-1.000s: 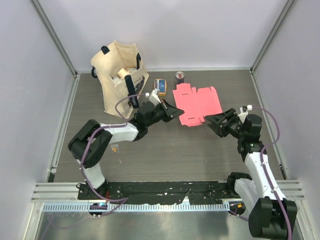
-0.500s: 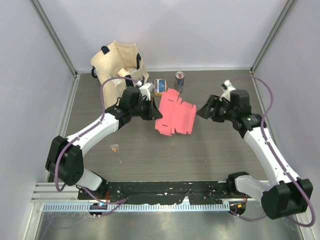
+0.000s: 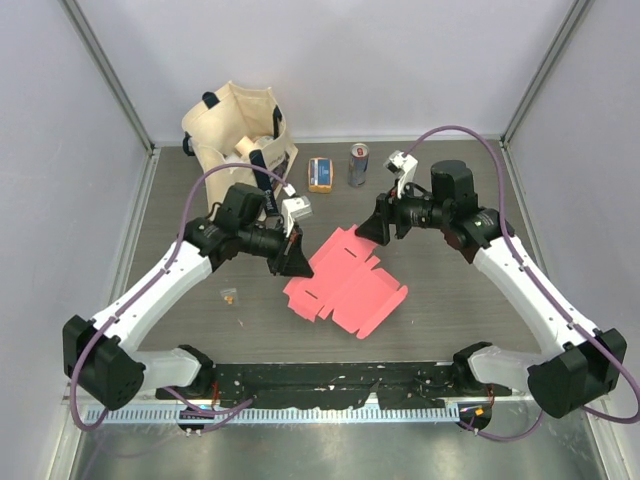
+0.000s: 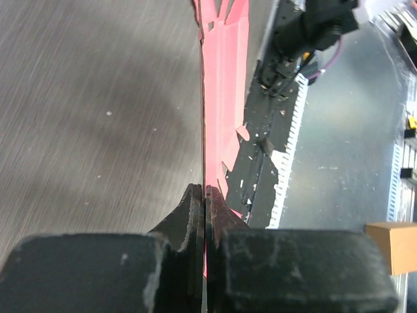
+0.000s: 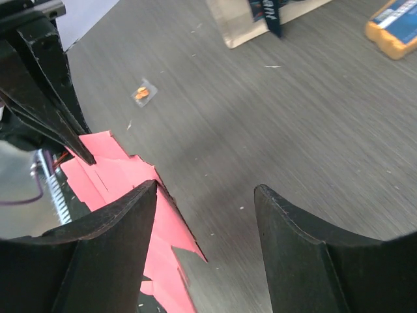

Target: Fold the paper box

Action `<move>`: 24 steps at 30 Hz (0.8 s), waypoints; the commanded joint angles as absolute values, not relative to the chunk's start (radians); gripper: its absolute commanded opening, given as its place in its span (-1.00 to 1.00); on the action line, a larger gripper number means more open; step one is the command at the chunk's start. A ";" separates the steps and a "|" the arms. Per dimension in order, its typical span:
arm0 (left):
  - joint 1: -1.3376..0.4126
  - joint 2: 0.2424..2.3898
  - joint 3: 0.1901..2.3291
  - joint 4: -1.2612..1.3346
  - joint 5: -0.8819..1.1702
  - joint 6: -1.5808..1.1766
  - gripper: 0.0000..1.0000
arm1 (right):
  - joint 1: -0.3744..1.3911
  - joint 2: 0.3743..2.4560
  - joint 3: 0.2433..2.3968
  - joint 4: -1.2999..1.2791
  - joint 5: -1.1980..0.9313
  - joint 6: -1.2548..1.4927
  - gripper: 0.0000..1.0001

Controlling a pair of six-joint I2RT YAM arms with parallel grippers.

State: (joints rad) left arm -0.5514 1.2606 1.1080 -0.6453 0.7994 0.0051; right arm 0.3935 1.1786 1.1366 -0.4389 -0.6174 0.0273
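The paper box (image 3: 345,285) is an unfolded pinkish-red card blank, held tilted above the middle of the table. My left gripper (image 3: 293,262) is shut on its left edge. In the left wrist view the card (image 4: 221,78) runs edge-on out from between the closed fingertips (image 4: 206,189). My right gripper (image 3: 372,230) is open and empty, just above the card's far corner and apart from it. In the right wrist view the card (image 5: 124,176) lies under the left finger, and the left arm's fingers (image 5: 58,117) pinch it at the far left.
A beige tote bag (image 3: 235,140) stands at the back left. An orange-and-blue packet (image 3: 320,173) and a small can (image 3: 359,163) sit at the back middle. A tiny orange scrap (image 3: 231,296) lies on the table at the left.
My left gripper has carried the card from the back middle toward the table's centre and nearer me, turning it. My right gripper has moved up and left, staying open.
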 commanded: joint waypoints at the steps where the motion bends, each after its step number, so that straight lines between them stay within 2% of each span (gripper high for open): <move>1: -0.560 1.247 1.106 -0.644 0.968 0.098 -1.00 | 0.408 1.200 1.131 -0.390 -0.834 -0.020 0.32; 5: -0.560 1.273 1.124 -0.666 0.976 0.112 -1.00 | 0.417 1.184 1.098 -0.331 -0.937 -0.002 0.23; 9: -0.560 1.255 1.126 -0.664 0.979 0.118 -1.00 | 0.419 1.160 1.068 -0.285 -1.021 0.057 0.03; 14: -0.558 1.221 1.114 -0.652 0.948 0.117 -1.00 | 0.419 1.150 1.042 -0.213 -1.111 0.120 -0.11; 17: -0.558 1.221 1.118 -0.650 0.971 0.115 -1.00 | 0.419 1.161 1.039 -0.196 -1.115 0.143 -0.34; 18: -0.558 1.220 1.121 -0.650 0.968 0.110 -0.99 | 0.419 1.167 1.035 -0.184 -1.115 0.159 -0.61; 20: -0.552 1.215 1.123 -0.620 0.924 0.060 -0.57 | 0.419 1.170 1.032 -0.147 -1.105 0.202 -0.97; 22: -0.513 1.186 1.102 -0.527 0.907 0.016 -0.04 | 0.419 1.160 1.022 -0.106 -1.040 0.251 -0.97; 24: -0.470 1.142 1.037 -0.398 0.858 -0.154 0.22 | 0.417 1.129 1.012 -0.100 -0.921 0.274 -0.97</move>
State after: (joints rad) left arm -0.5373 1.2346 1.0992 -0.6178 0.9150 0.0414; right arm 0.4133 1.1824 1.0283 -0.2035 -1.0534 0.1875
